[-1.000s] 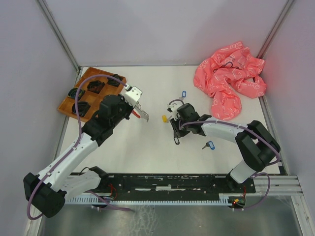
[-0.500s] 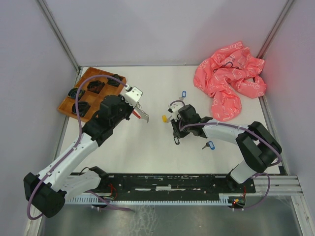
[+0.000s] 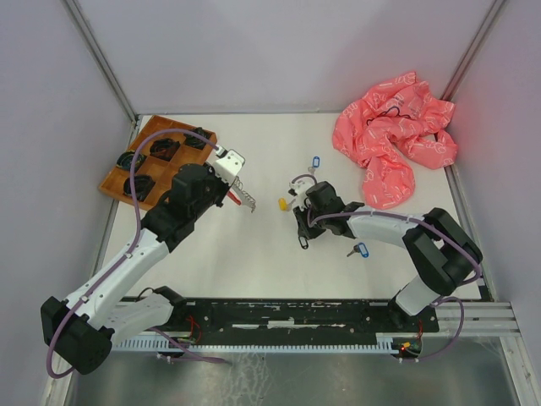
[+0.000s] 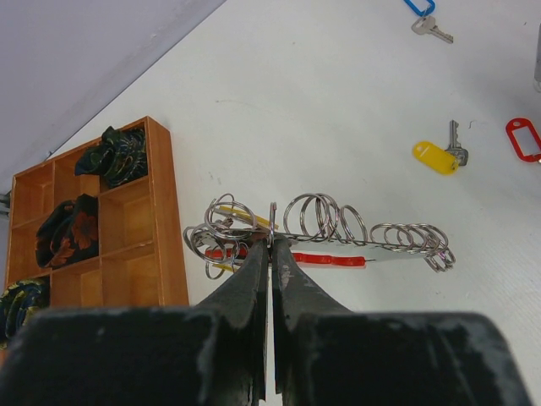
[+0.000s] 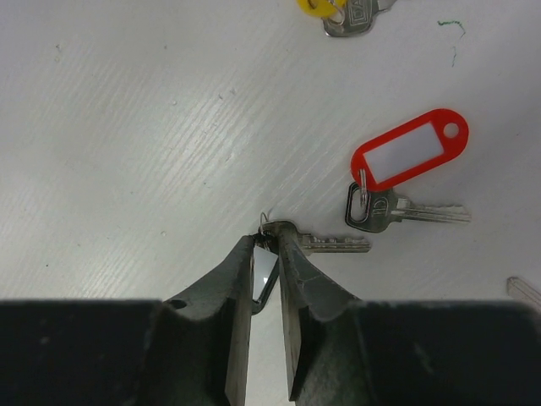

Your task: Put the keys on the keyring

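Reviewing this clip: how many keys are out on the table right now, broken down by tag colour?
Blue-tagged keys: 2
Yellow-tagged key: 1
Red-tagged key: 1
Dark-tagged key, its tag between the fingers of the right pincer: 1
Total: 5

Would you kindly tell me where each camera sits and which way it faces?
Top external: above and behind the bases, looking down at the table; both arms show.
Left wrist: on the left arm, looking along the left pincer, shut on the keyring; wooden tray at left.
Right wrist: on the right arm, looking down past the right pincer, closing on a dark-tagged key.
Shared: both wrist views show the yellow-tagged key and red-tagged key.
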You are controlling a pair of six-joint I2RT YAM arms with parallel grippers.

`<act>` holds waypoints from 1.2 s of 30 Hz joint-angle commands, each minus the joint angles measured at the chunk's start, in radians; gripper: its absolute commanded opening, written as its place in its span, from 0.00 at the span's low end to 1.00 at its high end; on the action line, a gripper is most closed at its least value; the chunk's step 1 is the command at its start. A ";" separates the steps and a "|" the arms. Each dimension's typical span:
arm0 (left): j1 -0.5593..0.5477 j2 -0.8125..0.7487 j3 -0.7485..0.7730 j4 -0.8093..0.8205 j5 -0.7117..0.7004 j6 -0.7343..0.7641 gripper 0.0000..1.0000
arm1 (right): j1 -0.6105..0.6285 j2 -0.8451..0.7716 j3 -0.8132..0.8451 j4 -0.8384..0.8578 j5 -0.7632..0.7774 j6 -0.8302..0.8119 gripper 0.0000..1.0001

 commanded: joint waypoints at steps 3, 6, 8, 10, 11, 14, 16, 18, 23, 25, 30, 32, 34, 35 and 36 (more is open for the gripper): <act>0.004 -0.003 0.009 0.075 0.006 0.006 0.03 | 0.001 0.018 -0.005 0.043 0.001 0.003 0.24; 0.003 -0.001 0.009 0.074 0.006 0.007 0.03 | 0.001 0.029 -0.001 0.045 -0.003 0.002 0.22; 0.004 -0.001 0.009 0.074 0.007 0.006 0.03 | 0.001 0.032 -0.001 0.050 -0.001 0.002 0.22; 0.004 -0.001 0.007 0.074 0.009 0.008 0.03 | 0.001 0.036 -0.002 0.053 0.001 0.003 0.22; 0.004 -0.002 0.008 0.074 0.009 0.008 0.03 | 0.000 0.035 -0.003 0.057 0.002 0.002 0.22; 0.004 -0.002 0.008 0.075 0.012 0.008 0.03 | 0.001 0.037 -0.003 0.059 0.005 0.002 0.22; 0.004 -0.001 0.008 0.075 0.012 0.009 0.03 | 0.000 0.035 -0.001 0.059 0.009 0.003 0.21; 0.004 -0.001 0.008 0.075 0.012 0.009 0.03 | 0.001 0.025 0.002 0.054 0.009 0.005 0.21; 0.004 -0.002 0.007 0.075 0.013 0.010 0.03 | 0.001 -0.011 0.007 0.042 0.016 -0.007 0.23; 0.003 -0.001 0.007 0.075 0.012 0.010 0.03 | 0.000 -0.020 0.009 0.037 0.017 -0.011 0.24; 0.004 0.000 0.007 0.075 0.011 0.010 0.03 | 0.000 -0.026 0.013 0.038 0.018 -0.014 0.25; 0.004 -0.001 0.007 0.074 0.010 0.011 0.03 | 0.000 -0.023 0.015 0.040 0.019 -0.015 0.26; 0.004 -0.002 0.005 0.074 0.011 0.011 0.03 | 0.001 -0.016 0.017 0.043 0.019 -0.018 0.26; 0.004 -0.002 0.006 0.075 0.011 0.011 0.03 | 0.000 -0.012 0.018 0.043 0.018 -0.019 0.25; 0.003 -0.002 0.006 0.075 0.011 0.011 0.03 | 0.000 -0.008 0.020 0.044 0.018 -0.020 0.26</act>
